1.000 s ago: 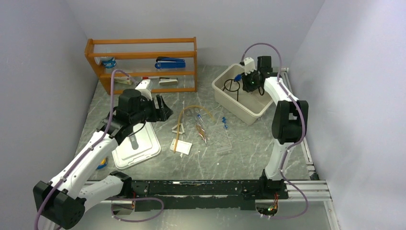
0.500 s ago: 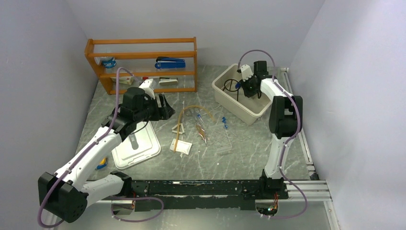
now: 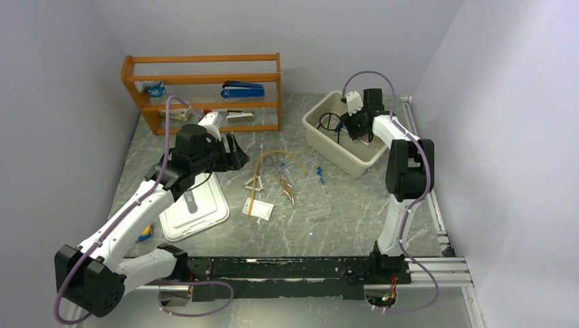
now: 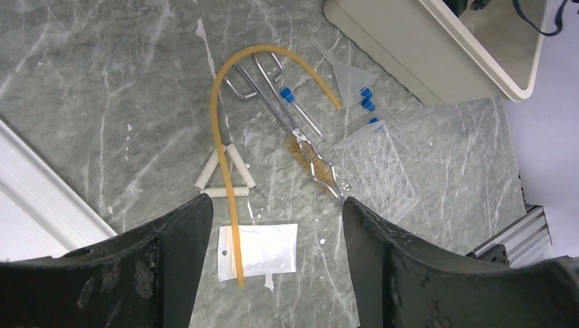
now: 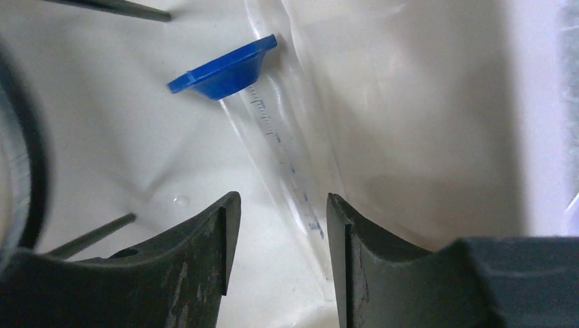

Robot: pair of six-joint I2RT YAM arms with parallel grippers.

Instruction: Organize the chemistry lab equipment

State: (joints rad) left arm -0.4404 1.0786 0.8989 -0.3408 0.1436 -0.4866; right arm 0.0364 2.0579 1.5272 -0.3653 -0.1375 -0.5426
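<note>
Releasing a tube (image 5: 273, 130) into the bin (image 3: 328, 147) looks like the step in hand. The right gripper (image 5: 280, 205) hangs low inside the bin at far right. Its jaws stand apart, wider than the tube that lies between them on the bin floor, so it grips nothing. The tube's blue cap (image 5: 222, 68) points away from the fingers. The tripod ring (image 5: 34, 171) sits just beside it to the left.

To finish well, the gripper should rise straight up with the jaws kept wide. That way neither finger drags the tube or catches the ring's wire. It should move sideways only once it is above the bin rim.

The left gripper (image 4: 276, 212) hovers over the loose items at mid-table, jaws wide and holding nothing. Below it the tubing (image 4: 216, 137) arcs over the triangle (image 4: 225, 193) and ends on a packet (image 4: 263, 249). The tongs (image 4: 300, 137) lie inside the arc, and the rack (image 4: 379, 167) is just right of them. Since these overlap, I judge the top piece should go first, probably the tongs or tubing.
</note>
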